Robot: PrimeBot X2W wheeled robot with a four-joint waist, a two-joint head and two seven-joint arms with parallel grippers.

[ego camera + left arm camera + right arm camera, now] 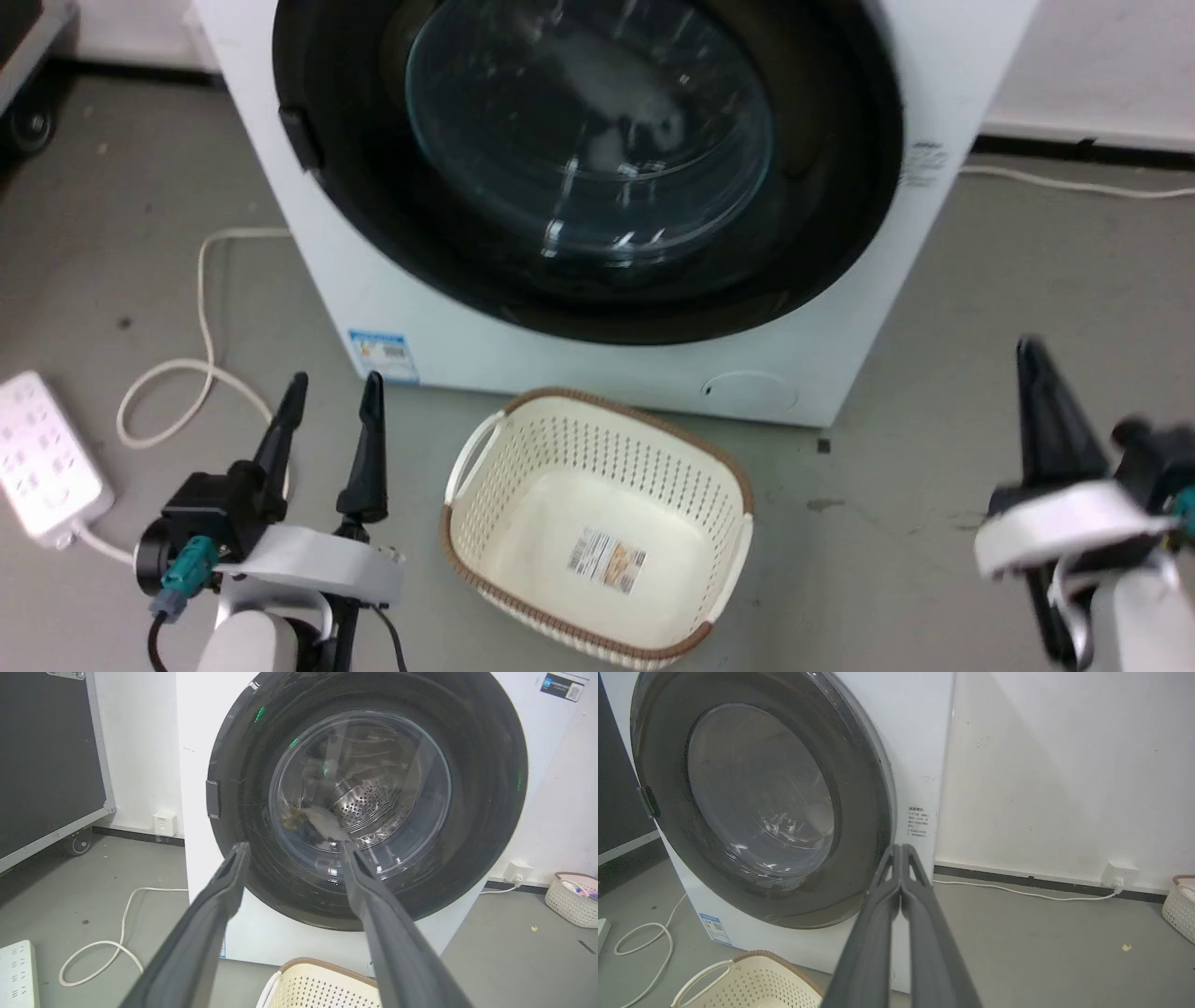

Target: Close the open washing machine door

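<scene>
A: Item one: door (pixel 588 149). Location?
B: Lies against the front of the washer (pixel 579 359), black ring flat to the white panel in both wrist views. Latched or merely resting: cannot tell.
A: Item two: left end effector (pixel 335 378).
B: Fingers spread, empty, low over the floor, well apart from the door. Its camera looks straight at the glass.
A: Item three: right end effector (pixel 1027 347).
B: Fingers pressed together, holding nothing, off to the washer's right, also clear of it.
A: Hazards, listed.
B: One, and the main risk in my judgement: an uncaught latch. The door could swing back out unless pressed near the tab (pixel 212 798) on its rim.
Two: a push landed on the bulging glass instead of the ring may slip on the gloss.
Three: the basket (pixel 597 457) sits just in front of the washer, between the arms. A low approach could knock it.
Four: the cable (pixel 201 308) loops on the floor near the left arm and could snag.
</scene>
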